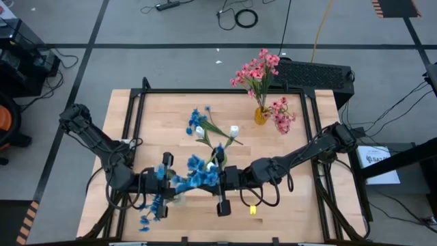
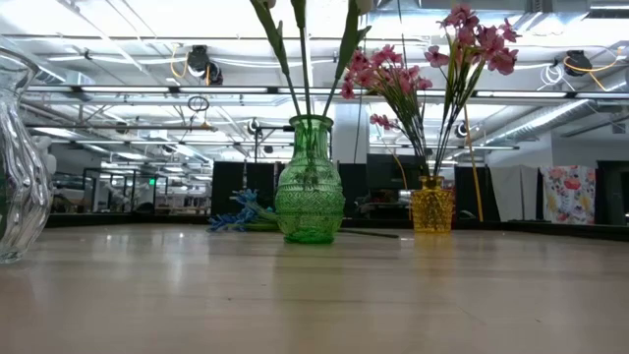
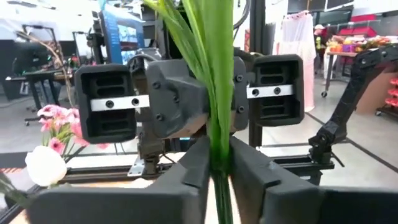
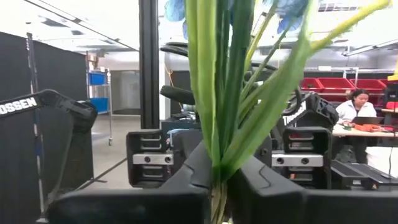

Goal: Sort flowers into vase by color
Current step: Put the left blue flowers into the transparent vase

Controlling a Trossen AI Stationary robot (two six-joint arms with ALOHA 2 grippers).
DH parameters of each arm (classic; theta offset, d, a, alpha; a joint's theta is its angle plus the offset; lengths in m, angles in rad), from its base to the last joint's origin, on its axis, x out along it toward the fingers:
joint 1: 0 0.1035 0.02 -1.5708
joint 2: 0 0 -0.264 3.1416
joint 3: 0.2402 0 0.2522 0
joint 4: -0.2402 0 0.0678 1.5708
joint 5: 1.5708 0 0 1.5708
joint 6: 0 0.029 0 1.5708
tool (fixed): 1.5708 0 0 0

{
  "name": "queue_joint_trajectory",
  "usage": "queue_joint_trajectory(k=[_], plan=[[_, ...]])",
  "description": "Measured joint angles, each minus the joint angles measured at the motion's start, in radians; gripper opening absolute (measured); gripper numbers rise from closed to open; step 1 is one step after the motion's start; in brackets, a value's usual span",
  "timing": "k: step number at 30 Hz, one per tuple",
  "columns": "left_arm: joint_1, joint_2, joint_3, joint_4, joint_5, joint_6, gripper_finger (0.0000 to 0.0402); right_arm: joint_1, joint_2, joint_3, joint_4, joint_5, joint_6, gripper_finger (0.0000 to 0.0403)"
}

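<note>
Near the table's front middle, my left gripper [image 1: 166, 179] and my right gripper [image 1: 223, 179] face each other. Both are shut on green stems, with a blue flower cluster [image 1: 196, 176] between them. More blue blossoms [image 1: 150, 208] show by the left gripper. Another blue spray [image 1: 198, 121] lies flat on the table behind the green vase [image 2: 310, 187]. That vase holds the white buds' [image 1: 234, 130] stems. Pink flowers [image 1: 258, 68] stand in the yellow vase [image 2: 432, 206]. The low view shows neither gripper. My left gripper pinches a bundle of thin green stems [image 3: 217, 155] between its two fingers [image 3: 193, 165], which lie across the stems. The stems run on past the fingers on both sides, lifted clear of the table. My right gripper pinches green stems and long leaves [image 4: 219, 163] between its two fingers [image 4: 196, 168], across their length. Blue blossoms [image 4: 289, 6] show on the far part of the spray, which is off the table.
A clear glass vase [image 2: 20, 157] stands near the front left. The green and yellow vases stand mid-table and toward the far right. A black frame rail [image 1: 130, 123] rims the wooden table top. A small yellow thing [image 1: 252, 210] hangs on my right arm's cable.
</note>
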Motion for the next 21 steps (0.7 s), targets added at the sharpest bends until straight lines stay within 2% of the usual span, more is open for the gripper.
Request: queue_joint_trajectory(k=[7,11,14,21], plan=[[-0.016,0.000,0.000,-0.013,-0.009,-0.024,0.0179,-0.001,-0.004,0.000,0.002,0.011,-0.016,0.0008],[-0.049,-0.002,0.000,-0.013,-0.049,-0.014,0.0229,0.003,-0.023,-0.001,-0.018,0.010,-0.024,0.0005],[-0.085,-0.013,0.000,-0.012,-0.101,0.040,0.0243,0.008,-0.050,-0.001,-0.039,0.011,-0.024,0.0005],[-0.158,-0.033,0.000,-0.010,-0.120,0.117,0.0247,0.062,-0.106,-0.001,-0.156,0.005,-0.012,0.0004]])
